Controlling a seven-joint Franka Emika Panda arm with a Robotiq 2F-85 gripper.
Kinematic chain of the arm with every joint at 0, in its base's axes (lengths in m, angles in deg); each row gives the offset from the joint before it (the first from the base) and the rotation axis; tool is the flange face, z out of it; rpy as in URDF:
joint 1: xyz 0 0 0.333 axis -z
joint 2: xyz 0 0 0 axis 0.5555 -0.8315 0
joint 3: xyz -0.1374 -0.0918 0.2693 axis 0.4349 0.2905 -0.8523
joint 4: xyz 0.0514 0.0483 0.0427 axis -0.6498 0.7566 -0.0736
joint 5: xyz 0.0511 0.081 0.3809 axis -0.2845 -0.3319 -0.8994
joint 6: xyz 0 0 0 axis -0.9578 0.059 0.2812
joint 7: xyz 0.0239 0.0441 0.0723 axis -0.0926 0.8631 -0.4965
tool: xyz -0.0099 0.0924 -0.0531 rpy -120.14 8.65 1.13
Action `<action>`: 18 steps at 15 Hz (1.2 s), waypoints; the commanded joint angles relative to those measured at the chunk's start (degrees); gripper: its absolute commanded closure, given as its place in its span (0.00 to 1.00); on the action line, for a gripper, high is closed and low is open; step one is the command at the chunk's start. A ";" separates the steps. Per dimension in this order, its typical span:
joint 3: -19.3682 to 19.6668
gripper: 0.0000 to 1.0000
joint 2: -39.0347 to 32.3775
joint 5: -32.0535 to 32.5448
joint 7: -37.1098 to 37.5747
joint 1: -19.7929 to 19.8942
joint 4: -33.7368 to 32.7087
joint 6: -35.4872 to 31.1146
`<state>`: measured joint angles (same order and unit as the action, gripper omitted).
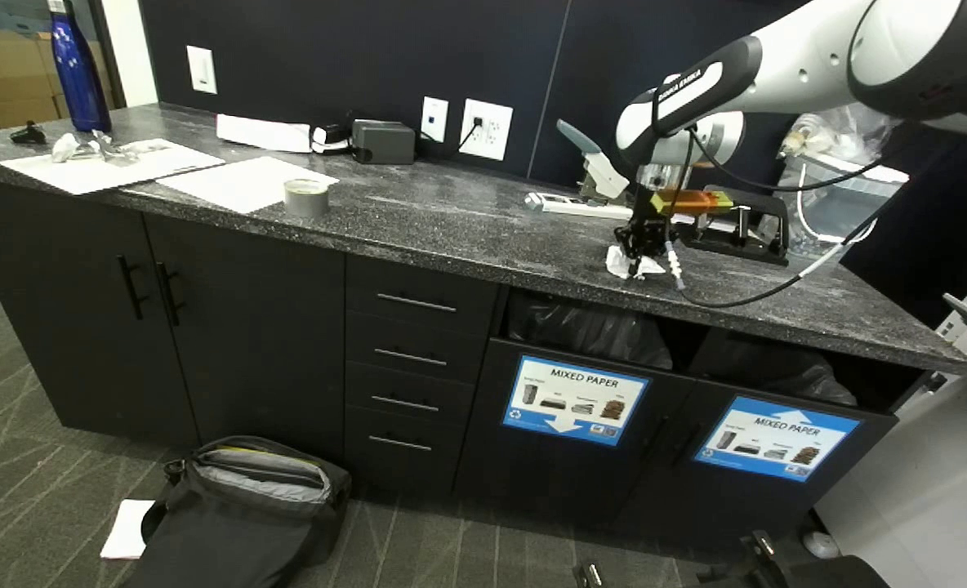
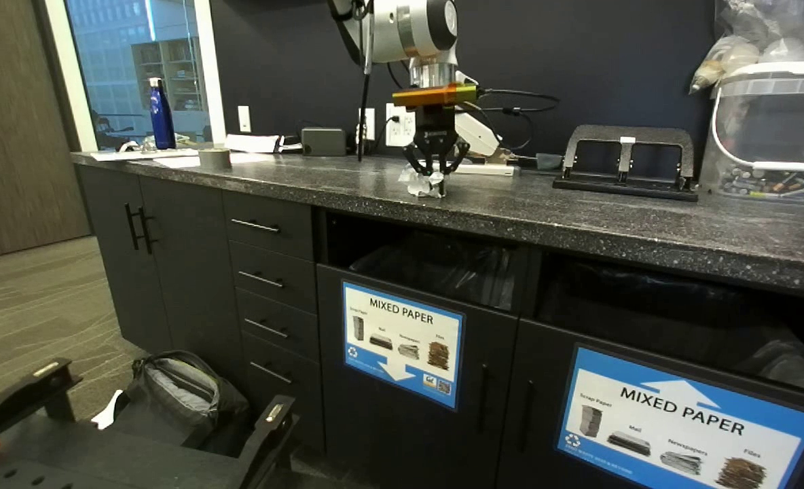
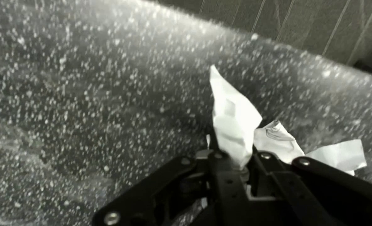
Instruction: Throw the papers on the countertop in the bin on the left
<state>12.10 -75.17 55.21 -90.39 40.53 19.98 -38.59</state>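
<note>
Clearly, the fingers (image 3: 221,169) of the gripper (image 3: 241,162) are drawn nearly together, and a crumpled paper (image 3: 234,119) is pinched in the narrow space between them. In the wrist view its lower end tapers into the grip, while a pointed flap stands out past the fingertips toward the front edge of the countertop (image 3: 79,103). Pieces of white paper (image 3: 278,142) also show just beside the fingers, toward the right of that view, one of them marked with dark lines; whether they belong to the same wad cannot be told.

In both exterior views the crumpled paper is low at the countertop, near its front edge and above the left bin (image 1: 585,327). Whether its underside touches the surface is hard to judge.

The arm (image 1: 802,61) enters an exterior view from the upper right, slopes down over the countertop and bends at the wrist, so that the gripper points straight down. An orange and yellow casing (image 2: 436,95) sits across the wrist above the gripper, and a dark cable (image 1: 728,305) hangs in a loop beside it.

The arm's upper links are cut off by the frame in both exterior views, and the body of the gripper runs out of the bottom of the wrist view. The fingers cover part of the crumpled paper. Inside the left bin only a dark, creased liner can be made out.
</note>
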 commanded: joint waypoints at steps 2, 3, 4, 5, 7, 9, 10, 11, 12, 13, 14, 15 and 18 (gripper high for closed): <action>-0.80 0.89 8.44 0.23 0.88 -1.66 16.26 2.71; -0.85 0.89 9.84 0.16 1.31 -2.01 18.94 1.92; -0.80 0.89 11.24 0.18 2.05 -2.44 21.63 0.51; -0.93 0.89 12.69 -0.08 2.40 -2.65 24.20 -0.77; -1.49 0.90 14.90 -0.97 2.85 -2.88 29.82 -3.81; -2.56 0.90 15.49 -1.77 1.88 -2.73 36.64 -8.55; -2.89 0.90 15.27 -1.93 2.26 -2.87 40.09 -11.87; -2.71 0.90 14.80 -1.34 3.61 -3.40 43.54 -16.55; -2.14 0.90 13.62 -0.93 6.34 -4.12 44.77 -21.42; -1.33 0.90 12.30 -0.38 9.37 -5.12 44.67 -26.09; -1.87 0.90 11.61 -1.90 10.23 -4.82 46.79 -31.19; -1.15 0.90 10.59 -1.29 12.46 -5.77 47.95 -36.08; 1.50 0.91 6.73 -1.04 18.29 -8.83 50.08 -50.36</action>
<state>10.59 -66.30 54.32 -77.20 35.15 67.74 -77.77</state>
